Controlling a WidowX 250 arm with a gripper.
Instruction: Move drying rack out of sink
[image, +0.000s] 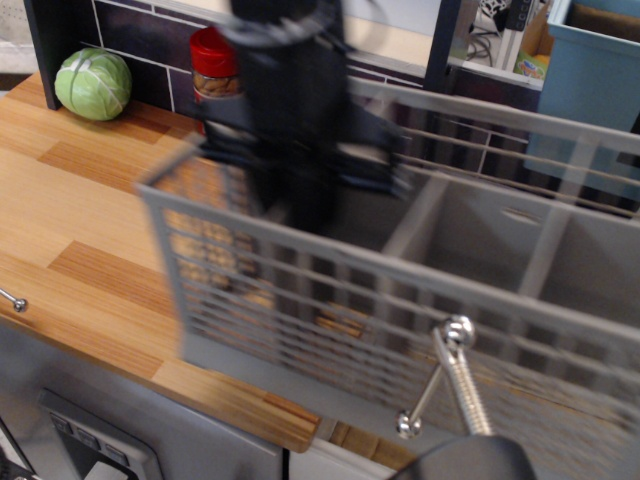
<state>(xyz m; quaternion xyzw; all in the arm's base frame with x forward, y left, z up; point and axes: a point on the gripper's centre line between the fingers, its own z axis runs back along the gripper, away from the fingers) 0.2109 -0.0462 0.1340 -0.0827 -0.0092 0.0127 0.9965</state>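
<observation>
The light-grey slatted drying rack (400, 300) hangs tilted in the air, its left end over the wooden countertop (80, 220). It is motion-blurred. My black gripper (312, 205) reaches down into the rack's left compartment and is shut on the rack's divider wall, carrying it. The fingertips are hidden behind the grid side. The sink basin is hidden behind the rack; only its silver faucet (455, 375) shows at the bottom right, in front of the rack.
A green cabbage (92, 84) and a red-lidded jar (215, 60) stand at the back of the counter against the dark tiled wall. A blue bin (595, 90) stands at the far right. A drawer handle (12, 298) sits at the left edge.
</observation>
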